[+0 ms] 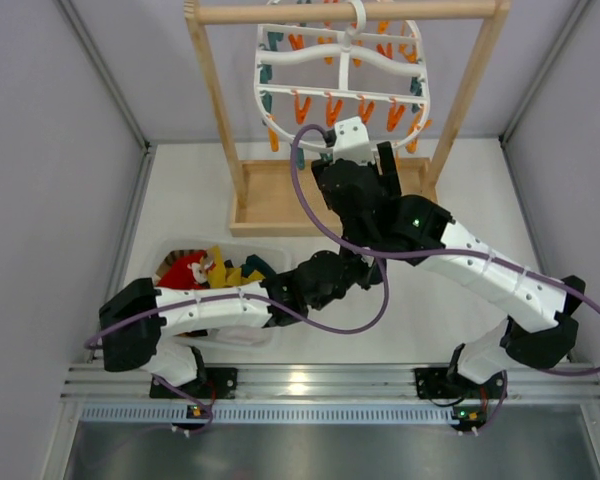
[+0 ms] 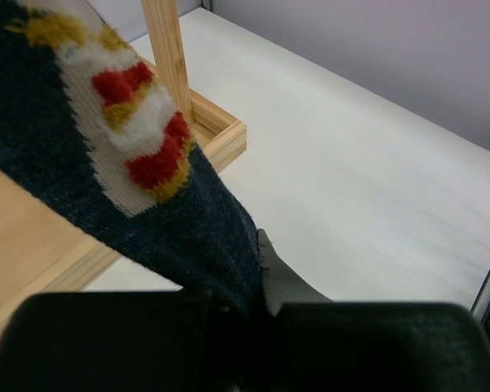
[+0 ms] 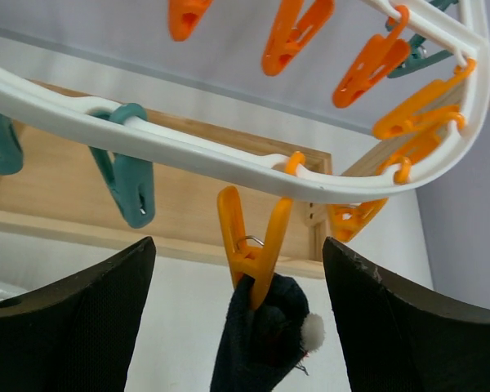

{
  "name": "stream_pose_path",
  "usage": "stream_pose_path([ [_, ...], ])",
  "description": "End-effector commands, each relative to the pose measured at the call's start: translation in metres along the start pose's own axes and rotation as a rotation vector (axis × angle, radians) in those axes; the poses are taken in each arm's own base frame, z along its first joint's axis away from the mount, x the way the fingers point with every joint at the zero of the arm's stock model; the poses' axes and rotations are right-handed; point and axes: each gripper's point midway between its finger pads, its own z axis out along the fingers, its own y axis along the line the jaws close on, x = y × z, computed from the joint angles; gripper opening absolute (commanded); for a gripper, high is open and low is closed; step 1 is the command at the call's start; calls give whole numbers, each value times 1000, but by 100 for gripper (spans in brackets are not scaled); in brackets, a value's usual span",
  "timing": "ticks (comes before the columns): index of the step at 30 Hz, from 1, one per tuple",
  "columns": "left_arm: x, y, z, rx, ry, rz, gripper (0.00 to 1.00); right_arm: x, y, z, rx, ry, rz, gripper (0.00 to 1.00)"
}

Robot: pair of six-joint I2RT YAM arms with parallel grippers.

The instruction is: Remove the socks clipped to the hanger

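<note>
The white hanger (image 1: 332,92) hangs from the wooden rack bar, ringed with orange and teal clips. In the right wrist view its rim (image 3: 188,157) crosses above an orange clip (image 3: 253,237) that pinches a navy sock (image 3: 265,343). My right gripper (image 3: 237,273) is open, its two fingers either side of that clip and sock, touching neither. In the top view it (image 1: 350,148) is raised under the hanger's front edge. My left gripper (image 2: 257,257) is shut on a navy sock with a white, red and yellow cuff (image 2: 139,122), which stretches up to the left. Its end (image 1: 332,277) lies under the right arm.
The light wooden rack (image 1: 215,95) has posts and a tray base (image 1: 275,205) at the back; one post and the base also show in the left wrist view (image 2: 167,49). A clear bin (image 1: 180,250) at front left holds red, yellow and teal socks (image 1: 208,270). Grey walls stand on both sides.
</note>
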Motion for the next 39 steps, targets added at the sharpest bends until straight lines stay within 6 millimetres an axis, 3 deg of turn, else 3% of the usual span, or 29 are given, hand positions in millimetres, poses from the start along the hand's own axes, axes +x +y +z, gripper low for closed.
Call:
stream_pose_path([
  [1, -12, -17, 5, 42, -26, 6, 0, -13, -30, -9, 127, -23, -34, 79],
  [8, -13, -32, 7, 79, -24, -6, 0, -11, -38, 9, 181, -11, -69, 75],
  [17, -15, -42, 6, 102, -27, -11, 0, -8, -39, 24, 238, -31, -75, 60],
  [20, -12, -43, 6, 103, -21, -12, 0, -10, -37, 26, 244, -42, -75, 52],
  [24, -9, -41, 5, 97, -17, -15, 0, -10, -35, 27, 251, -40, -86, 27],
  [26, -5, -40, 4, 88, -9, -13, 0, -11, -35, 27, 249, -41, -85, 25],
  [27, -2, -39, 4, 85, -4, -17, 0, -12, -36, 26, 248, -44, -81, 17],
  [28, 4, -37, 2, 81, 9, -20, 0, -11, -36, 26, 248, -44, -79, 15],
  [34, 33, -27, -17, 49, 62, -108, 0, -8, -35, 25, 225, -53, -62, 17],
  [36, 32, -18, -26, 12, 54, -153, 0, -7, -35, 23, 197, -57, -52, 23],
  [39, 22, 10, -54, -88, 31, -216, 0, -5, -36, 18, 155, -63, -39, 35],
])
